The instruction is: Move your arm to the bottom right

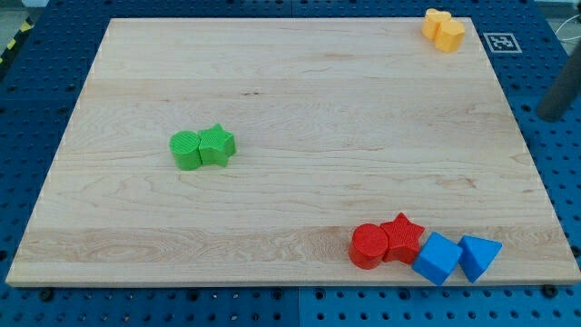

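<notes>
My dark rod shows at the view's right edge, and my tip (550, 115) is off the wooden board (290, 91), over the blue pegboard to its right. It is well below the two yellow blocks (443, 29) at the board's top right corner. It is well above the blue triangular block (478, 256) and the blue cube (438, 258) at the bottom right. A red star (403, 237) and a red cylinder (369, 246) sit left of the blue ones. My tip touches no block.
A green cylinder (186, 150) and a green star (217, 143) sit together at the board's left middle. A black-and-white marker tag (501, 42) lies beside the board's top right corner. Blue pegboard (545, 182) surrounds the board.
</notes>
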